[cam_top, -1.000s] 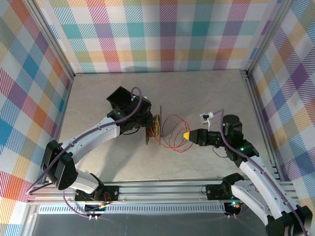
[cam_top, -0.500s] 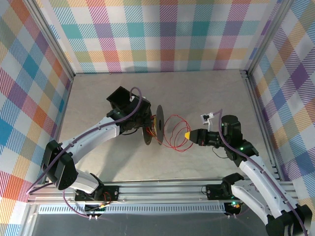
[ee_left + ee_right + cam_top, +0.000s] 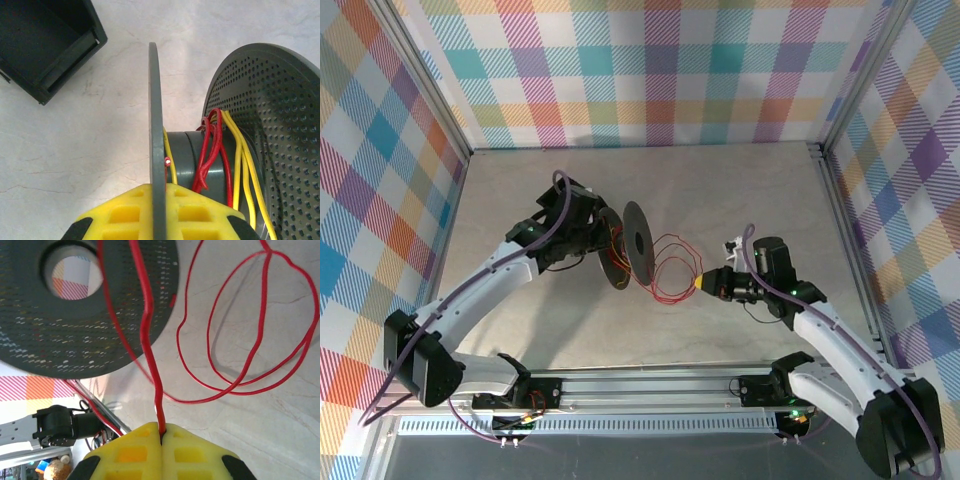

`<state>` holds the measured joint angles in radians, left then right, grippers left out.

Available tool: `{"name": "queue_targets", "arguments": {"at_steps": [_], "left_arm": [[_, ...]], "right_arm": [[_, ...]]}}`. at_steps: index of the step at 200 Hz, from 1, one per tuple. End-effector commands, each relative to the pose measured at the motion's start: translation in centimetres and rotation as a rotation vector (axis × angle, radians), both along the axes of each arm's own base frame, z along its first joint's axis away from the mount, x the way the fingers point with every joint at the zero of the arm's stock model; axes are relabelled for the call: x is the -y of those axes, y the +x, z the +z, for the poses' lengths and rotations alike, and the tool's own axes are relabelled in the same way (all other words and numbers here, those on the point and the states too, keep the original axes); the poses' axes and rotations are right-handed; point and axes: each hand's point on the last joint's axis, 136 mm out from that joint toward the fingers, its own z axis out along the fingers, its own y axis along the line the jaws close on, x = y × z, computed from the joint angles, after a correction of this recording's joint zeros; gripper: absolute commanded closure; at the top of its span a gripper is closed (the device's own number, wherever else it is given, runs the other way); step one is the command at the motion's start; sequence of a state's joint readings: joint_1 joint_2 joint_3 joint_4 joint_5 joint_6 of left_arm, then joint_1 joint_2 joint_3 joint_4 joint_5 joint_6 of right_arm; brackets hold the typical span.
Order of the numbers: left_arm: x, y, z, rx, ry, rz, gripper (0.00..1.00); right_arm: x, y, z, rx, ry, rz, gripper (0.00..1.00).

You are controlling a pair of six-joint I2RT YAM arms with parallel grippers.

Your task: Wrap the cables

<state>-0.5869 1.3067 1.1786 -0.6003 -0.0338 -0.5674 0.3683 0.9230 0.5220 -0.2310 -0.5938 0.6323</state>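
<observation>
My left gripper (image 3: 159, 200) is shut on the thin rim of one flange (image 3: 155, 115) of a grey spool (image 3: 625, 245), holding it above the table. Red cable (image 3: 212, 145) and yellow cable (image 3: 245, 165) are wound on its hub, in front of the perforated far flange (image 3: 272, 125). From the spool, loose red loops (image 3: 670, 272) trail right to my right gripper (image 3: 703, 284). In the right wrist view that gripper (image 3: 161, 432) is shut on the red cable (image 3: 150, 355), with more loops (image 3: 260, 340) lying on the table and the spool (image 3: 100, 315) ahead of it.
An open black box (image 3: 45, 45) sits on the table just beyond the spool, close to the left wrist. The metal frame rail (image 3: 650, 385) runs along the near edge, and plaid walls (image 3: 650, 70) close in the back and sides.
The left arm has swung up and left, turning the spool so its flanges face more toward the camera. The right gripper has moved down, still holding the red cable.
</observation>
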Motion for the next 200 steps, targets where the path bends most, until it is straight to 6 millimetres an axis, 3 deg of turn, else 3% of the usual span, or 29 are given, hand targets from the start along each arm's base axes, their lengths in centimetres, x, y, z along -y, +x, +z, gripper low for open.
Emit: {"name": "queue_targets", "arguments": {"at_steps": [1, 56, 86, 121, 200], "left_arm": [[0.6, 0.4, 5.2, 0.104, -0.175, -0.008, 1.00], [0.2, -0.2, 6.4, 0.116, -0.247, -0.021, 1.00], [-1.2, 0.2, 5.7, 0.143, -0.170, 0.021, 1.00], [-0.6, 0.6, 5.1, 0.137, -0.168, -0.003, 1.00], [-1.5, 0.1, 5.1, 0.151, -0.141, 0.008, 1.00]], "right_arm": [[-0.2, 0.4, -1.1, 0.000, -0.015, 0.005, 1.00], [-0.2, 1.3, -2.3, -0.045, -0.043, -0.019, 1.00], [-0.9, 0.8, 0.5, 0.028, 0.028, 0.010, 1.00], [-1.4, -0.4, 4.4, 0.129, 0.103, 0.066, 0.68], [-0.1, -1.0, 6.8, 0.192, 0.020, 0.053, 0.39]]}}
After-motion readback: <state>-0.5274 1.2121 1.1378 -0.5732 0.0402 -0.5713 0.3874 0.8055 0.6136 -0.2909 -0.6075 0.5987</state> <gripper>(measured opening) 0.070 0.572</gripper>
